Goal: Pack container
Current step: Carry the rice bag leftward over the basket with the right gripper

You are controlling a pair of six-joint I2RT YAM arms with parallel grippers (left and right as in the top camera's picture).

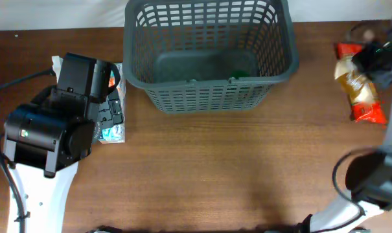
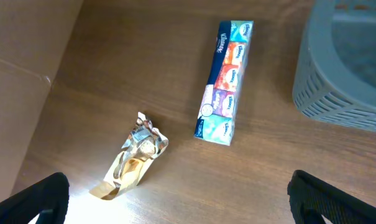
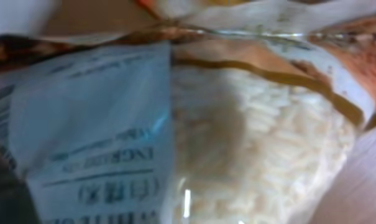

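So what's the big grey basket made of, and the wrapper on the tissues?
The basket looks like hard, matte dark grey plastic: its walls are a molded lattice of slots. The tissue multipack seems wrapped in thin plastic film, judging by its smooth, slightly shiny print.

A blurred bag of white grains [image 3: 250, 137] fills my right wrist view, its print unreadable. Overhead, the right gripper [image 1: 372, 55] is smeared. My left arm [image 1: 53, 129] hides most of the tissue pack [image 1: 114, 133]. The container [image 1: 208, 97] loses its far rim to the top edge, and the green speck [image 1: 238, 74] inside is perhaps packaging.
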